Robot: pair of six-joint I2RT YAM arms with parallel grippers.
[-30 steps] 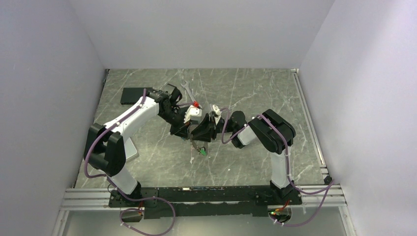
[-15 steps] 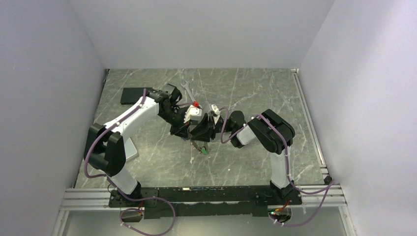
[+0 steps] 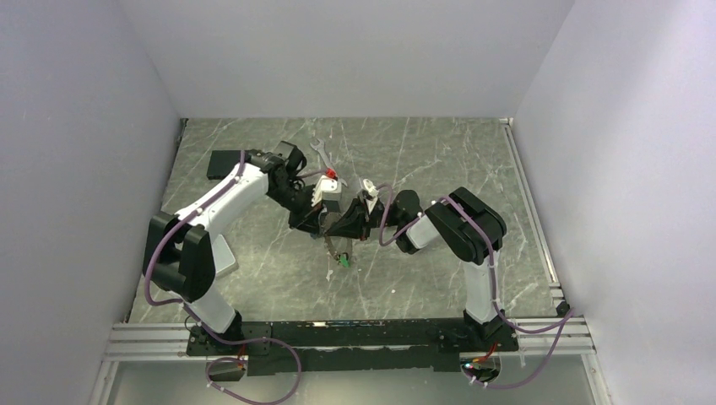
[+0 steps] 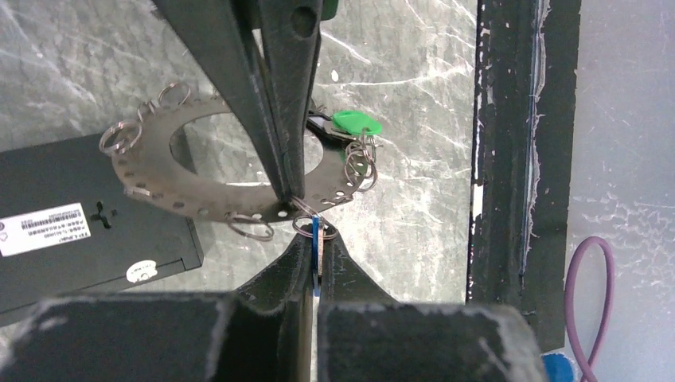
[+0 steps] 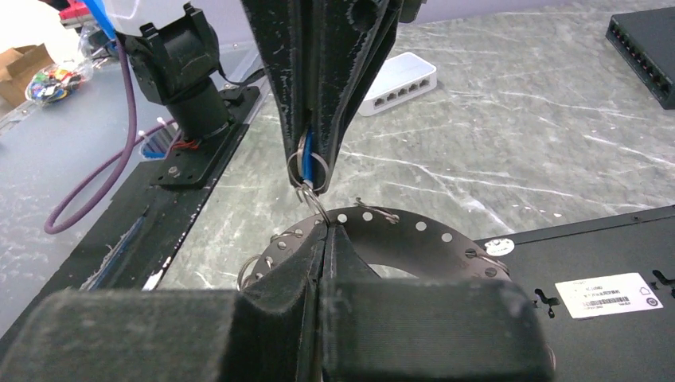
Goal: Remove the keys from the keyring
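Nearest the arm bases, the green key [image 4: 356,122] hangs from the keyring [image 4: 191,195], which is held up off the table in the middle, between the two arms. The right gripper [image 5: 326,231] is squeezed tight on the rim of that big grey ring with holes. The left gripper [image 4: 315,263] is pinched shut on the blue key [image 5: 307,155], which hangs on a little wire ring [image 4: 310,229] hooked in one rim hole. To do this step well, I think the right side should hold the big ring very steady while the left side turns and slides the key slowly round the wire coil, not yanking it. It is hard to see if the wire coil has opened at all. Most of the blue key is hidden between the fingers, and from above the arms cover it. Farther off lie a black box [image 4: 72,207] at the far left and a spanner [image 3: 321,152].
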